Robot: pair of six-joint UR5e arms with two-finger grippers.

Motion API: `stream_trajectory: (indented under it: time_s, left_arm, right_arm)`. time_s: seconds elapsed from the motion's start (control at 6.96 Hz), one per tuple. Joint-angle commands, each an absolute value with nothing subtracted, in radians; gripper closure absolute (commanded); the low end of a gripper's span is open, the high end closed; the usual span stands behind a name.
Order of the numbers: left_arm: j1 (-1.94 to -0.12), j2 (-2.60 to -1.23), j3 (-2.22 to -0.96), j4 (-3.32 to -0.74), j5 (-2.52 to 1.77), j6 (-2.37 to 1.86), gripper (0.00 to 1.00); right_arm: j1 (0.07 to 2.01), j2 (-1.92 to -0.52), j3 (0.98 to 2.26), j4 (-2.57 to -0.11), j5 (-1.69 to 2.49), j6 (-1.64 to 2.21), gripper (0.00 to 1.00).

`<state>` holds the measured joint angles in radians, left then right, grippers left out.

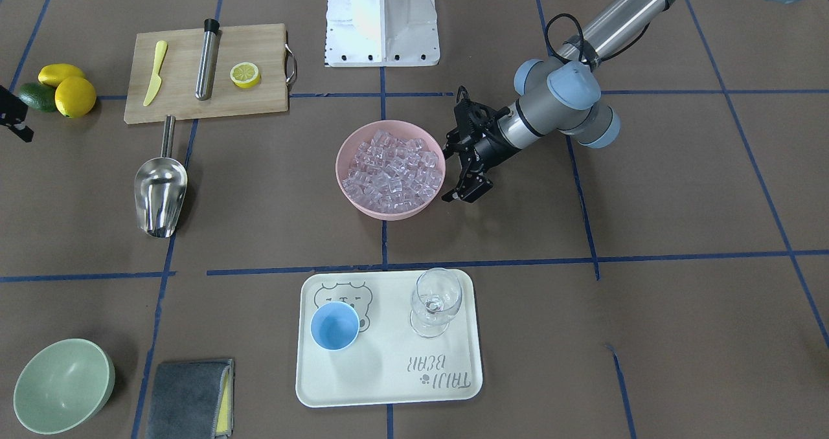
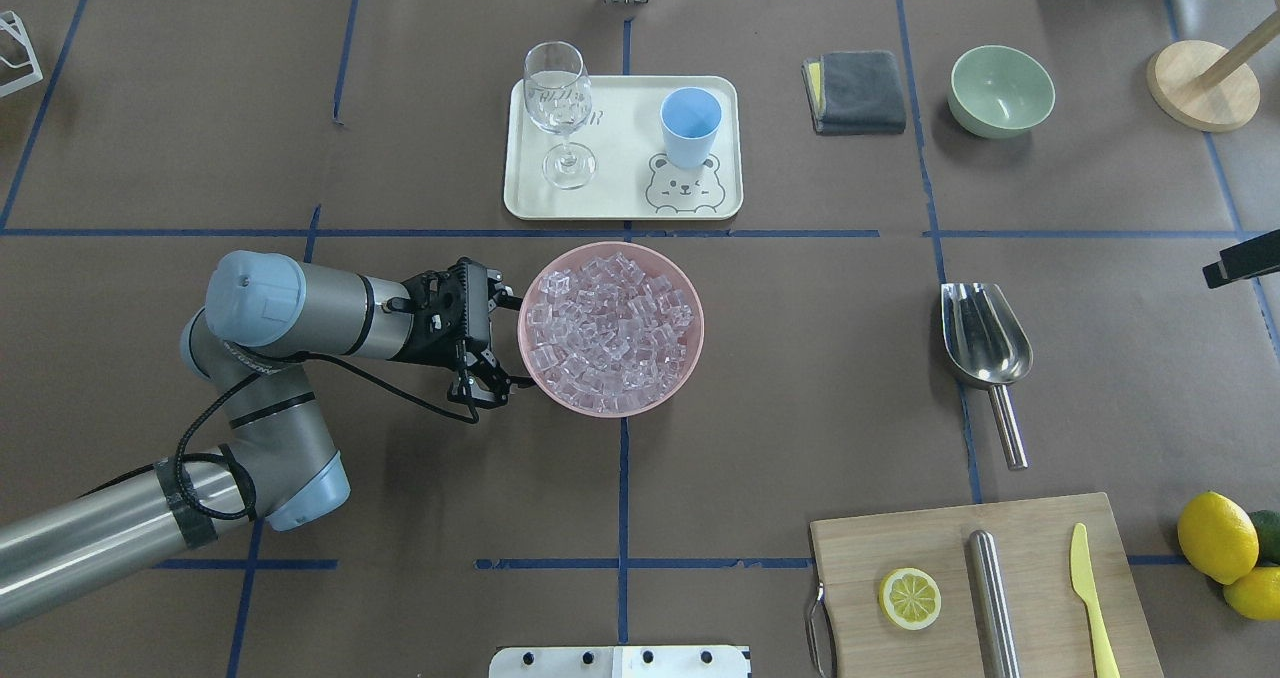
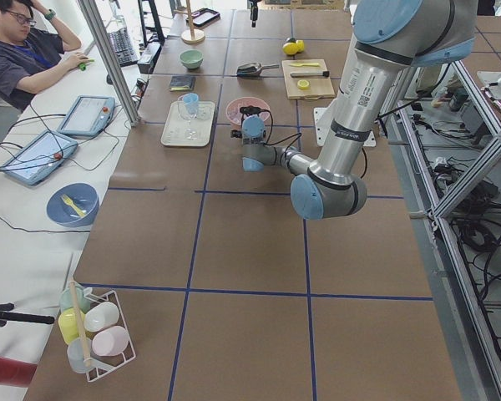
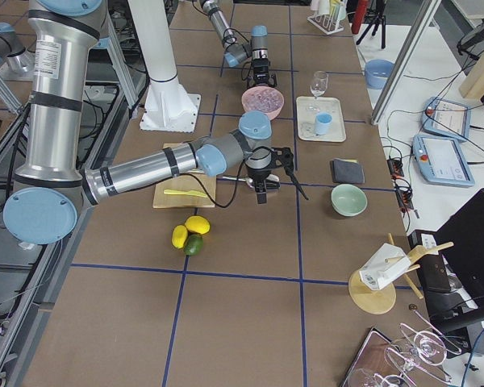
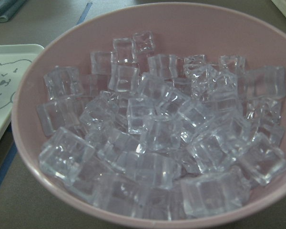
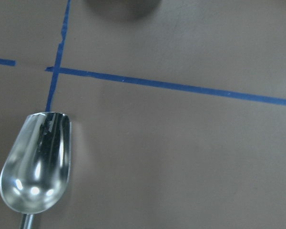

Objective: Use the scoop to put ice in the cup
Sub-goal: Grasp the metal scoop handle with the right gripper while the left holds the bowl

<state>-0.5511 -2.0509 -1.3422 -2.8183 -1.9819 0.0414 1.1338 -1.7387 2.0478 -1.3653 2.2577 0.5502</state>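
Observation:
The ice (image 2: pixel 612 323) fills a pink bowl (image 2: pixel 694 298) at the table's middle, and it fills the left wrist view (image 5: pixel 157 133). My left gripper (image 2: pixel 503 343) is open and empty, level with the bowl's left rim, its fingers beside the rim. The light-blue cup (image 2: pixel 690 123) stands upright and empty on a cream tray (image 2: pixel 620 203). The steel scoop (image 2: pixel 985 333) lies flat on the table to the right, handle toward the robot, and also shows in the right wrist view (image 6: pixel 35 162). Of my right gripper only a black part (image 2: pixel 1240 258) shows at the view's edge, above the table near the scoop; it is open.
A clear wine glass (image 2: pixel 558 98) stands on the tray beside the cup. A grey cloth (image 2: pixel 855 91) and a pale-green bowl (image 2: pixel 1001 90) lie beyond the scoop. A cutting board (image 2: pixel 985 588) holds a lemon half, a steel tube and a yellow knife. Lemons (image 2: pixel 1217 536) lie beside it.

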Motion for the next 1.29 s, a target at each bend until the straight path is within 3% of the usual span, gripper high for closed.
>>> stream_trajectory:
  time_s: [0.0, 0.57, 0.86, 1.15]
  left_arm:
    - [-0.551, -2.051, -1.342, -2.819, -1.982, 0.041, 0.00]
    - [-0.551, -2.051, -1.344, -2.819, -1.982, 0.041, 0.00]
    - [-0.551, -2.052, -1.344, -2.821, -1.982, 0.041, 0.00]
    - [-0.549, -2.051, -1.344, -2.821, -1.982, 0.041, 0.00]
  right_arm:
    - [1.014, -1.787, 2.068, -1.310, 2.250, 0.676, 0.00]
    - [0.654, -1.738, 2.059, -1.178, 1.989, 1.093, 0.00]
    - [0.592, -1.720, 2.037, -1.183, 1.974, 1.094, 0.01]
    - [0.569, -1.697, 2.000, -1.189, 1.960, 1.094, 0.10]
